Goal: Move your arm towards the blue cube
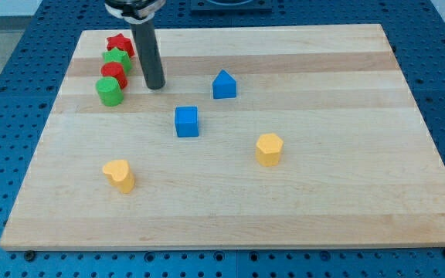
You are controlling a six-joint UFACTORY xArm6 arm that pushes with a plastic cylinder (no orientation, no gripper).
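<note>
Rod end, my tip (154, 86), rests on the counter (346, 216), up-left of the blue cube (186, 121), apart; it carries no gripper.

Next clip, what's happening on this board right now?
A robot arm's dark rod is working a wooden board scattered with small blocks. My tip sits near the view's top left, just right of a column of red and green blocks, touching none that I can see. The blue cube lies lower and to the right of my tip, with clear board between them, so the approach is not yet finished.
</note>
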